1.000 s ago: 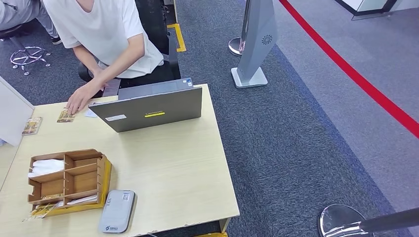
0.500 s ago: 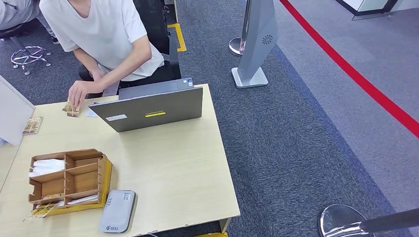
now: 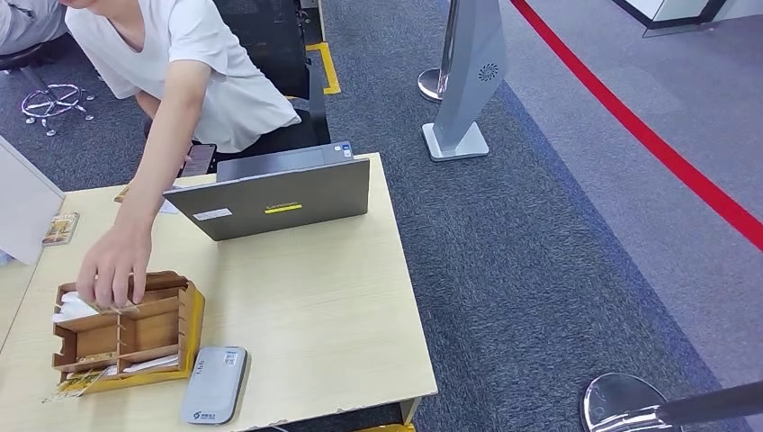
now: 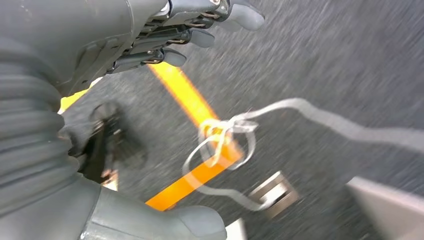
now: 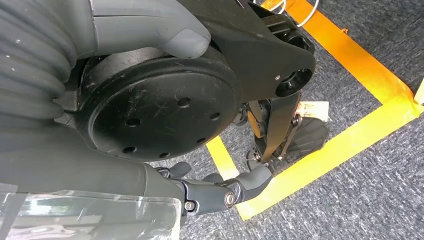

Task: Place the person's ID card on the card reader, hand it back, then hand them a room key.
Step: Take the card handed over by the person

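A person in a white shirt leans over the table, one hand (image 3: 112, 277) reaching into the back compartments of the wooden organizer box (image 3: 184, 317). Whether that hand holds a card I cannot tell. The grey card reader (image 3: 213, 385) lies at the table's near edge, nothing on it. Patterned cards sit in the box's front compartments, and one (image 3: 76, 384) sticks out over its near left corner. Another patterned card (image 3: 59, 229) lies at the far left. My left hand (image 4: 115, 45) hangs over the floor, fingers spread, empty. My right hand (image 5: 90, 170) hangs by my body, empty.
A closed-angle grey laptop (image 3: 270, 193) stands at the back of the table (image 3: 324, 315). The person's other hand holds a phone (image 3: 200, 159). A white panel (image 3: 22, 211) stands at the left. A grey post base (image 3: 459, 135) and a stanchion base (image 3: 621, 405) stand on the carpet.
The person's hand has left the card at the back left of the table and reached forward to the organizer box. The person has leaned in over the table.
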Controlling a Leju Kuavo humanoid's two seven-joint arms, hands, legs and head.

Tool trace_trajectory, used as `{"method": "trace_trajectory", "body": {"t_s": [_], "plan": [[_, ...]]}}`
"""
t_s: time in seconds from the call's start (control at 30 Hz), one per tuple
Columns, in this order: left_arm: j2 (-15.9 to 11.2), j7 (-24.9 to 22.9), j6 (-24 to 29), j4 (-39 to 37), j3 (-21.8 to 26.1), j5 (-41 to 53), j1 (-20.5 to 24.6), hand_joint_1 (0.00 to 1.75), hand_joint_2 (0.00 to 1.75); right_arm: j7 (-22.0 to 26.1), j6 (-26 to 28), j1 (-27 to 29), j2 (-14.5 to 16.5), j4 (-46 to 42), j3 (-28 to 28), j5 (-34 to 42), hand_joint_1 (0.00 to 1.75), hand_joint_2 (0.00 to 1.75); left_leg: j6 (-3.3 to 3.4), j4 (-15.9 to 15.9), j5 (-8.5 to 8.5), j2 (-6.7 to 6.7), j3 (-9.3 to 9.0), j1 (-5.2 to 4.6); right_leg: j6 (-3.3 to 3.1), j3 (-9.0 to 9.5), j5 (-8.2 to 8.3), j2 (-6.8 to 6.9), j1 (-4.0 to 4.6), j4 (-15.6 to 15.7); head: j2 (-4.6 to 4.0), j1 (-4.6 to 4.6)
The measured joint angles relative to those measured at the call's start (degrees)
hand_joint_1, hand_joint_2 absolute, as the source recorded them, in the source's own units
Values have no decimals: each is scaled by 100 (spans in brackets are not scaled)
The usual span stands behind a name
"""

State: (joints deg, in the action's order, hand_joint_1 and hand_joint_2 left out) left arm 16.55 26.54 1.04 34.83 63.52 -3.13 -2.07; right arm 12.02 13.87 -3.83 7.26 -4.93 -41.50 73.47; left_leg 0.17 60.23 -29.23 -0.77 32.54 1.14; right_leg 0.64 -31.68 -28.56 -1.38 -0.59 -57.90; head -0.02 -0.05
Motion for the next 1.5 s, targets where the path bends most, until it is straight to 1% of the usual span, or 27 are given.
{"method": "trace_trajectory", "body": {"t_s": [0.33, 0.63, 0.8, 1.0, 1.13, 1.3, 1.4, 1.5], "plan": [[59, -3, 445, 1856, -423, -847, -502, 0, 175, 5, 49, -76, 33, 128, -352, 267, 0, 175, 1, 0, 1, -4, -2, 0, -1, 4, -1, 4, -1, 0, 0, -2], [120, 217, 765, 3686, -908, -1338, -884, 0, 175, 15, 93, -127, 62, 221, -699, 482, 0, 175, 0, 0, 2, -5, -4, 0, -1, 5, -1, 4, 0, 0, 0, -1], [156, 388, 873, 4799, -1101, -1434, -977, 0, 175, 15, 138, -157, 76, 259, -941, 576, 0, 175, 0, 0, 2, -5, -7, 0, -1, 0, -1, 4, 0, 0, 0, -2], [153, 581, 942, 6106, -1293, -1306, -942, 0, 175, 6, 185, -193, 102, 308, -1238, 662, 0, 175, 0, 0, 2, -3, -11, 0, -1, -2, 0, 2, 0, 0, 0, -1], [-35, 683, 1206, 6769, -1621, -987, -902, 0, 175, -8, 225, -218, 125, 346, -1422, 726, 0, 175, -1, 0, 2, -3, -12, 1, -2, -1, 0, 2, 0, -1, 0, -1], [-448, 752, 1617, 7286, -2046, -356, -735, 0, 175, -56, 266, -252, 152, 396, -1631, 746, 0, 175, -2, 0, 4, -3, -14, 2, -2, -1, 0, 1, 2, -2, 0, -1], [-719, 647, 1749, 7448, -2318, 128, -580, 0, 175, -85, 275, -265, 164, 420, -1722, 778, 0, 175, -4, 0, 4, -2, -15, 3, -2, -2, 0, -2, 2, -3, 0, -1], [-948, 459, 1762, 7532, -2566, 530, -403, 0, 175, -111, 279, -273, 168, 434, -1790, 823, 0, 175, -4, 0, 5, -2, -15, 3, -3, 0, 1, -2, 2, -3, 0, -1]]}}
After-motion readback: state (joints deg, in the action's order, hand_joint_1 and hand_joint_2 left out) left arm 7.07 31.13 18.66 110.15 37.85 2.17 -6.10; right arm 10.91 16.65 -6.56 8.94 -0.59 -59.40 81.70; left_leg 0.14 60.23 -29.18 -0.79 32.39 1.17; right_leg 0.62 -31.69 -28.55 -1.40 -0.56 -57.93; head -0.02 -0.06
